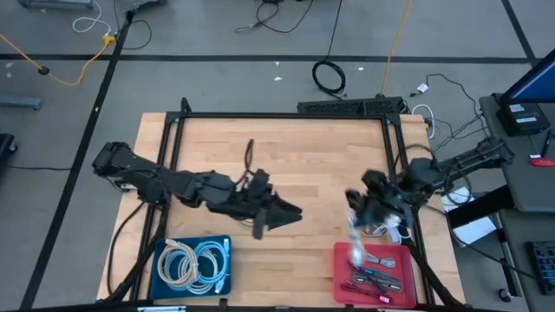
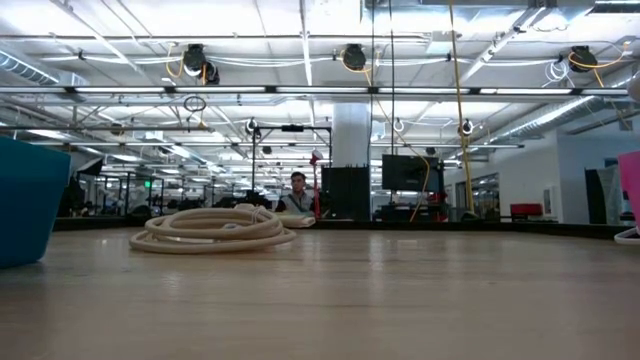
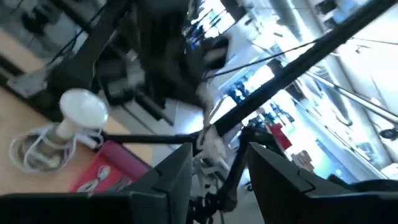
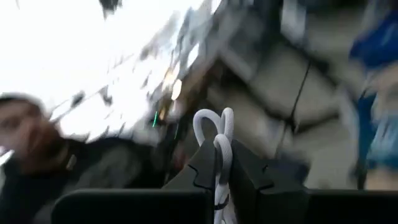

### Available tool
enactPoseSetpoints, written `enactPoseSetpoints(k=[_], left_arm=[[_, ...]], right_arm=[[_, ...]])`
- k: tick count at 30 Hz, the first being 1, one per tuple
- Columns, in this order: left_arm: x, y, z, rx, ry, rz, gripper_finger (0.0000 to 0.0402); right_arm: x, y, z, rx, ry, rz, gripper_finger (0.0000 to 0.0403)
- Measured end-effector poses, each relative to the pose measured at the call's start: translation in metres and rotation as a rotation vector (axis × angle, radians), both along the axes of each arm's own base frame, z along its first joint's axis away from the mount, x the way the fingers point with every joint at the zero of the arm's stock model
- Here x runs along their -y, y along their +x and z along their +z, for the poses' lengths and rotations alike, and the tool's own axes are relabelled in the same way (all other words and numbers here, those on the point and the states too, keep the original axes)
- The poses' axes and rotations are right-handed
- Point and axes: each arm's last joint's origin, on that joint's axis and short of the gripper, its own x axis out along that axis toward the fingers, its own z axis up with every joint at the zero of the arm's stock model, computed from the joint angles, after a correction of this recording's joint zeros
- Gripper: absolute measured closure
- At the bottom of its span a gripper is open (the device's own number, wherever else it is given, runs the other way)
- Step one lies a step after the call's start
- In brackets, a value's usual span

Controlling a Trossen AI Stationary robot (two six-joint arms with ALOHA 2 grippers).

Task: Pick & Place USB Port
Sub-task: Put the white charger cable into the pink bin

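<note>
My right gripper (image 1: pixel 364 208) hovers above the far edge of the red tray (image 1: pixel 403 290), shut on a white USB cable (image 1: pixel 355 244). The right wrist view shows the cable's loop (image 4: pixel 214 124) sticking out past the shut fingers (image 4: pixel 219 155). Several more cables lie in the red tray. My left gripper (image 1: pixel 290 213) is over the middle of the table, pointing toward the right arm. Its fingers are open and hold nothing (image 3: pixel 217 180). A blue tray (image 1: pixel 163 276) at the near left holds coiled white cables (image 1: pixel 192 263). My right gripper pinches the white cable between its two fingers, just below a bend in it (image 4: pixel 217 144). The bend stands out as a small loop beyond the fingertips. The rest of the cable hangs below the gripper, and its lower end (image 1: pixel 355 256) hangs in the air above the red tray.
The dark loop over the middle of the table is my left arm's own cable. A white coil with a round white head (image 3: pixel 81 109) sits by the red tray (image 3: pixel 112 163). The low view shows a white cable coil (image 2: pixel 215 226) on the wood and a person beyond the table.
</note>
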Motion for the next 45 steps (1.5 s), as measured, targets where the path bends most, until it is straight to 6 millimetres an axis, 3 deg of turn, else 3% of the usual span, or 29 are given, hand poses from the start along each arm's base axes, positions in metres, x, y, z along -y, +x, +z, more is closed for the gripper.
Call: enactPoseSetpoints(k=[5,9,13,20,23,27,34,45], left_arm=[[-0.001,-0.019,0.016,0.024,0.036,0.051,0.0242],[-0.004,-0.023,0.012,-0.055,0.042,0.087,0.0242],[-0.006,-0.023,0.008,-0.101,0.032,0.1,0.0241],[-0.016,-0.021,-0.002,-0.204,0.01,0.136,0.0241],[-0.021,-0.02,-0.004,-0.221,0.001,0.151,0.0241],[-0.026,-0.019,-0.006,-0.239,-0.008,0.16,0.024],[-0.03,-0.018,-0.007,-0.253,-0.033,0.156,0.024],[-0.016,-0.022,-0.008,-0.271,-0.006,0.04,0.024]], right_arm=[[-0.016,-0.026,-0.019,-0.283,-0.072,0.179,0.0392],[-0.033,-0.039,-0.043,-0.536,-0.165,0.28,0.0392],[-0.053,-0.044,-0.061,-0.657,-0.262,0.362,0.0392],[-0.082,-0.042,-0.094,-0.874,-0.525,0.35,0.0392],[-0.089,-0.041,-0.091,-0.941,-0.724,0.3,0.0392],[-0.096,-0.038,-0.072,-0.972,-0.938,0.236,0.0392],[-0.124,-0.031,-0.055,-1.02,-1.005,0.293,0.0393],[-0.174,-0.03,-0.09,-1.243,-0.95,0.14,0.0393]])
